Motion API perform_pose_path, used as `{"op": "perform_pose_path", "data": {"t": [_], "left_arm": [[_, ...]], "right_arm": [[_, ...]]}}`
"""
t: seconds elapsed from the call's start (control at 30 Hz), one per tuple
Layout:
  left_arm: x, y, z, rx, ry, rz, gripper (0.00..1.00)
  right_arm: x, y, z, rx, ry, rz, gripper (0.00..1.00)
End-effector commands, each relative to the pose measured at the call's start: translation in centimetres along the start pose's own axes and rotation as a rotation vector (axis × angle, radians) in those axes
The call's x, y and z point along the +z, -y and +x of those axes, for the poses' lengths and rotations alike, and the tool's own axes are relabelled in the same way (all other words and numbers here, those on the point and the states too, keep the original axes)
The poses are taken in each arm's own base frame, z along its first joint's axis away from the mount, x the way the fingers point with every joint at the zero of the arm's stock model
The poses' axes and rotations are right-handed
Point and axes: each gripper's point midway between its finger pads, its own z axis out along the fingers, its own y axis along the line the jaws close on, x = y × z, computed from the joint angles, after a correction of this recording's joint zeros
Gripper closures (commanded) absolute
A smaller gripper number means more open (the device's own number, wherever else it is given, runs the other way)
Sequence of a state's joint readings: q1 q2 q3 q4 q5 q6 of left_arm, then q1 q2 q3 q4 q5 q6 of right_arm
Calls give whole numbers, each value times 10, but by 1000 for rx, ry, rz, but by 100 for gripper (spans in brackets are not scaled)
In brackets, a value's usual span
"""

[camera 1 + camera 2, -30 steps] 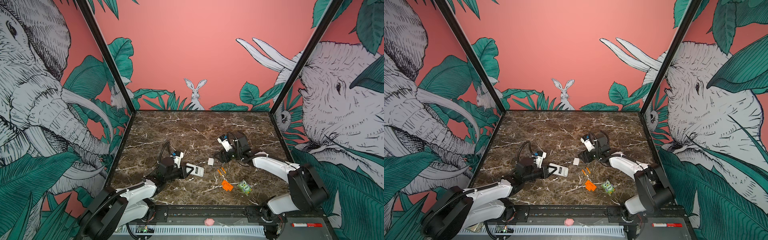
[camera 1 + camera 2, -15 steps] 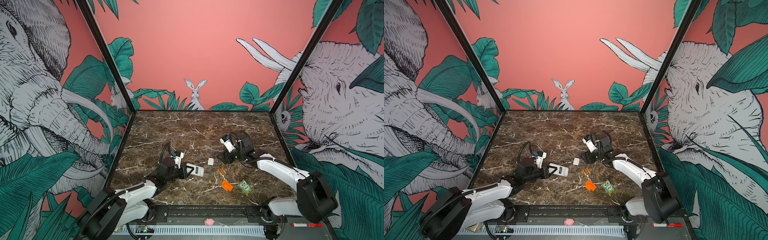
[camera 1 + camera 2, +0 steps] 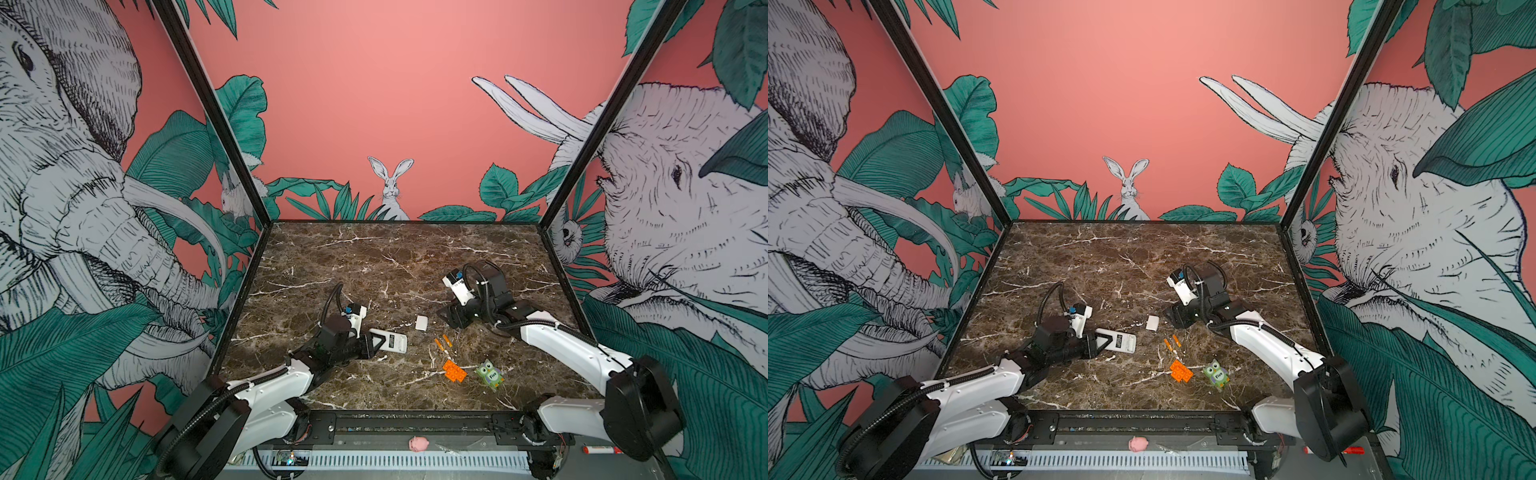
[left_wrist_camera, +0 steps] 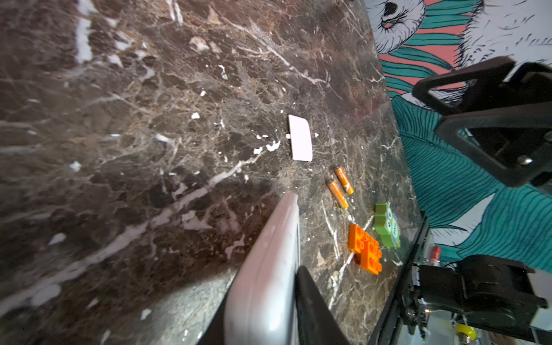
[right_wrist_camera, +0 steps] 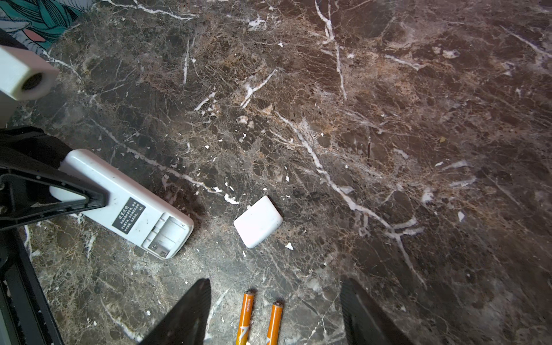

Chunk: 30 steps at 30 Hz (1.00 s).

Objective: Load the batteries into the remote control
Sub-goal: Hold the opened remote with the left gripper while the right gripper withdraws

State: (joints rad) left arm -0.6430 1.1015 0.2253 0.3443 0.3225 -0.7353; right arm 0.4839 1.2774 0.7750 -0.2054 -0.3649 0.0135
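The table (image 3: 374, 257) is bare across its far half and along both side walls; everything sits in the near middle. The remote (image 3: 390, 343) is held off the table, label side up, well clear of every edge; its empty battery bay is at the end nearest the loose white lid (image 3: 421, 322). The batteries (image 3: 439, 345) lie side by side, just apart, between the lid and the orange brick (image 3: 454, 370); the brick and the owl toy (image 3: 489, 374) are closest to the front rail (image 3: 395, 419). The left claw (image 3: 376, 343) has one finger across the remote's back and is gripping it. The right claw (image 3: 451, 319) is spread wide and empty, just behind the batteries. Compared with a second ago, the right arm's elbow has swung out toward the right wall; the remote, lid and batteries have not shifted.
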Motion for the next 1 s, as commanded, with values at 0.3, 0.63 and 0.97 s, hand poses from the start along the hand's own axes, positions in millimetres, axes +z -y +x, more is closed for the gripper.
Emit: {"op": "perform_pose_path", "data": {"t": [0.3, 0.63, 0.97], "left_arm": [[-1, -27, 17, 4, -51, -116, 52], [-6, -35, 15, 7, -23, -161, 39], [-11, -48, 21, 25, -48, -231, 38]], "right_arm": [[-5, -1, 5, -16, 5, 11, 32], [-20, 13, 23, -21, -73, 154, 32], [-42, 6, 35, -39, -140, 249, 29]]}}
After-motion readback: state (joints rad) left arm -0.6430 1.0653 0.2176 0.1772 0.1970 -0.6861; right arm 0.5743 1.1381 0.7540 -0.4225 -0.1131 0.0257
